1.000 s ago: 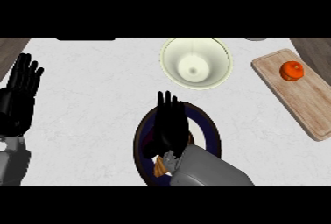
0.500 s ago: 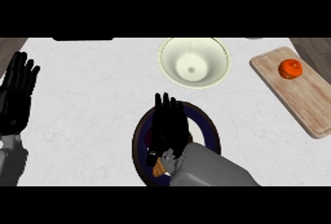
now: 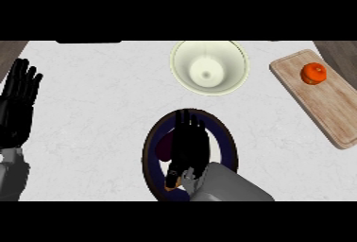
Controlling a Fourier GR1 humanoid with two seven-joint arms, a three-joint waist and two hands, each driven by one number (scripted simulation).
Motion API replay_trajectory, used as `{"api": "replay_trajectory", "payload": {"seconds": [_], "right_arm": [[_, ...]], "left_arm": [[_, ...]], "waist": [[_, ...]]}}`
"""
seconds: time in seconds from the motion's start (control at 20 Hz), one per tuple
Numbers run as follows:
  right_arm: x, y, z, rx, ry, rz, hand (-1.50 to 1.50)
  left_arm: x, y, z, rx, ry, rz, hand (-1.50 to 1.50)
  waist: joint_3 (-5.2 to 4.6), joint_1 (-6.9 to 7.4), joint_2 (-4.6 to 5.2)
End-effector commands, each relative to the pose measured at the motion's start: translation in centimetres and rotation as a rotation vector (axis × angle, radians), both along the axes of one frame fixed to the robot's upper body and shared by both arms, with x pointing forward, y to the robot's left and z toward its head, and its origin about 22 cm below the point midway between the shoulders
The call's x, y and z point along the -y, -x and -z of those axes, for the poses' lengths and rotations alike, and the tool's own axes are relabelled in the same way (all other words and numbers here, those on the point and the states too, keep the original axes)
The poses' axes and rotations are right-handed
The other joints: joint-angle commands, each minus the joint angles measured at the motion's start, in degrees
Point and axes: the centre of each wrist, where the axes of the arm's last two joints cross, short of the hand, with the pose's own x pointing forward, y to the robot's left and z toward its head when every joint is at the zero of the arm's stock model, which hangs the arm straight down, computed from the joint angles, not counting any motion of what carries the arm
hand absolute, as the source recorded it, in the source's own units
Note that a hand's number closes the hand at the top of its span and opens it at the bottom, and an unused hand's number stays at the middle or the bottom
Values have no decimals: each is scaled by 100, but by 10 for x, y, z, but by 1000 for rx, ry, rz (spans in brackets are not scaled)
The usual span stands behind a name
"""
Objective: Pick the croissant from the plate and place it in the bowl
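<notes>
A dark blue plate (image 3: 226, 142) with a brown rim lies at the lower middle of the counter. My right hand (image 3: 188, 142) is spread flat over it, fingers straight and pointing away from me. Only a small tan bit of the croissant (image 3: 172, 176) shows by the wrist; the hand hides the rest. The pale cream bowl (image 3: 209, 66) stands beyond the plate, apart from the hand, with nothing in it. At the left edge my left hand (image 3: 17, 108) rests open, fingers up.
A wooden cutting board (image 3: 327, 111) lies at the right edge, with an orange fruit (image 3: 314, 73) on its far end. A dark object (image 3: 87, 41) sits at the counter's back edge, upper left.
My right hand has drawn slightly nearer me and lower over the plate. The left hand has shifted a little leftward. The bowl and board look unmoved.
</notes>
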Motion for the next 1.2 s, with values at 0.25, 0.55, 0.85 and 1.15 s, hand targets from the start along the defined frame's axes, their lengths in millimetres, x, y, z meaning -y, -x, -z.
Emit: {"api": "replay_trajectory", "payload": {"seconds": [0.25, 0.55, 0.85, 1.15], "right_arm": [[-1, 16, 3, -60, 89, 199, -150], [-4, 23, 3, -40, 84, 182, -150], [3, 30, 23, -84, 102, 197, -150], [-2, 29, 33, -93, 119, 206, -150]], "left_arm": [[0, -9, -7, 14, -16, -10, 0], [2, -8, -3, 28, 12, 23, 0], [9, -11, -3, 20, 17, 4, 0], [-2, -12, -6, 7, 3, 38, 0]], "waist": [[8, 30, 44], [12, 142, 68], [17, 90, 80], [17, 182, 91]]}}
